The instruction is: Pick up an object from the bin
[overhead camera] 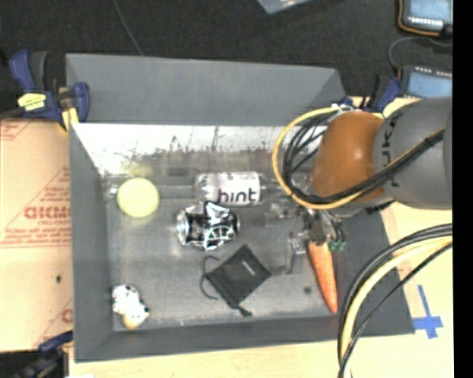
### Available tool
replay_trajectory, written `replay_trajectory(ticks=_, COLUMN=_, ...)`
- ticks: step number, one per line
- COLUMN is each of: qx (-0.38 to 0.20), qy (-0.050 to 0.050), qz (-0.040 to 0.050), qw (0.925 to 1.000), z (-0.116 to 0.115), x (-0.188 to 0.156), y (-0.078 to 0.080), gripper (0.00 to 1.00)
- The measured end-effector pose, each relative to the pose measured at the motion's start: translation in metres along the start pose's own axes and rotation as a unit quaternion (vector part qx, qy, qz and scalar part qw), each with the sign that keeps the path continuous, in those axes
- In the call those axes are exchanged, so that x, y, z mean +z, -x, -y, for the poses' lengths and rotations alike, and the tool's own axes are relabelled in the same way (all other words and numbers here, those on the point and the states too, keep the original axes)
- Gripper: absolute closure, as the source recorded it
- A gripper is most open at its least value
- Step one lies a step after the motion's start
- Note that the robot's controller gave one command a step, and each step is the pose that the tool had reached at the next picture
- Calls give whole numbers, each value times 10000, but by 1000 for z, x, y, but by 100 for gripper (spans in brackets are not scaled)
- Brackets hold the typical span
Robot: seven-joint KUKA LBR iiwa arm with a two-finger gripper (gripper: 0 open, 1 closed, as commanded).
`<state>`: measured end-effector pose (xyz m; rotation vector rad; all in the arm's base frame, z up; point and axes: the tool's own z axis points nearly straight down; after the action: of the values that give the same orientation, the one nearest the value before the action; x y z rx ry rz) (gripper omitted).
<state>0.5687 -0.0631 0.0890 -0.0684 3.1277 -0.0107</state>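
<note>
Bin: the grey metal bin (pixel 197 93) holds a handful of loose things spread over its floor, none of them heaped.
Arm: the arm (pixel 422 152) comes in from the right, with an orange cover (pixel 345 157) at its wrist and dark and yellow cables looped around it.
Gripper: the gripper (pixel 314 241) sits low at the bin's right side, just above the thick upper end of the carrot.
Jaws: it cannot be told whether they are spread or pressed together; the wrist and cables hide too much of them.
Carrot: the orange carrot (pixel 324 278) lies along the right wall, with its thick end at the gripper and its tip towards the front right corner.
Pouch: a flat black pouch (pixel 236 276) lies left of the carrot, near the front.
Bottle: a clear bottle (pixel 229 189) marked "hint" lies on its side near the back wall.
Patterned thing: a black-and-white crumpled object (pixel 207 227) lies just in front of the bottle.
Ball: a pale yellow round thing (pixel 138 198) rests at the back left.
Toy: a small white-and-black toy (pixel 129 306) sits in the front left corner.
</note>
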Motion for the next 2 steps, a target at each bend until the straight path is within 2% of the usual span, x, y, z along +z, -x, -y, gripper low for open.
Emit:
replay_trajectory(ticks=1, qx=-862, qy=7, qz=-28, qw=9963, z=-26, x=-51, y=25, gripper=0)
replay_trajectory(ticks=2, qx=137, qy=5, qz=78, qw=9999, z=-15, x=-66, y=57, gripper=0)
